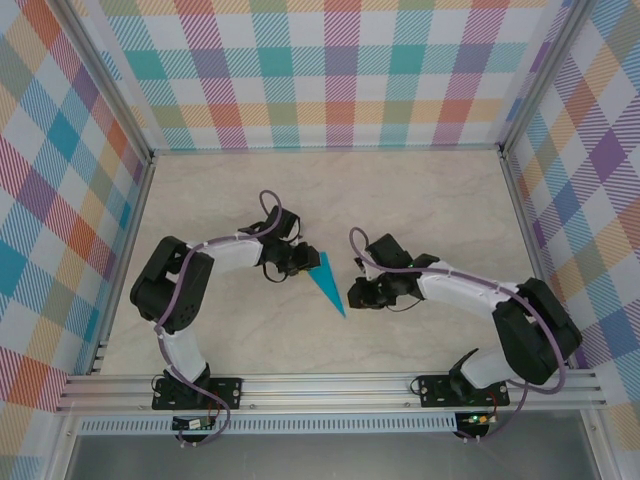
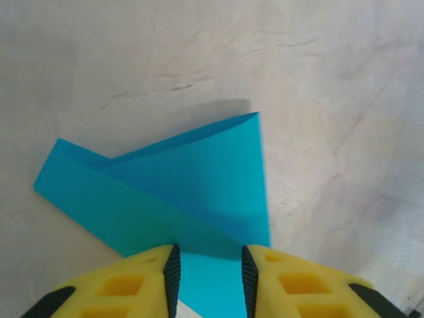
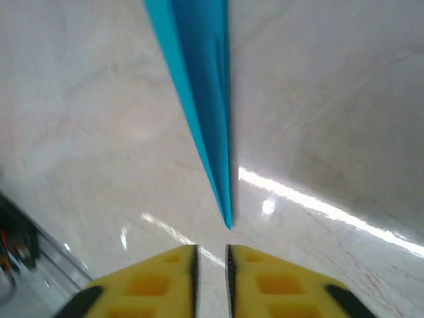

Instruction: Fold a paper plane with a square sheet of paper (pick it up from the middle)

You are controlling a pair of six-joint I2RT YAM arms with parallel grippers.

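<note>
The paper plane (image 1: 326, 284) lay flat on the tabletop (image 1: 420, 200) between the two pincers, a narrow teal dart. The left pincer (image 2: 209, 257) stood part open, its jaws straddling the wide tail edge without pinching it, and the creased wings spread just ahead. The right pincer (image 3: 211, 252) was open only a slit and empty — the nose tip lay just ahead of it. Neither gripped — probably so the folds could rest unstrained.
</note>
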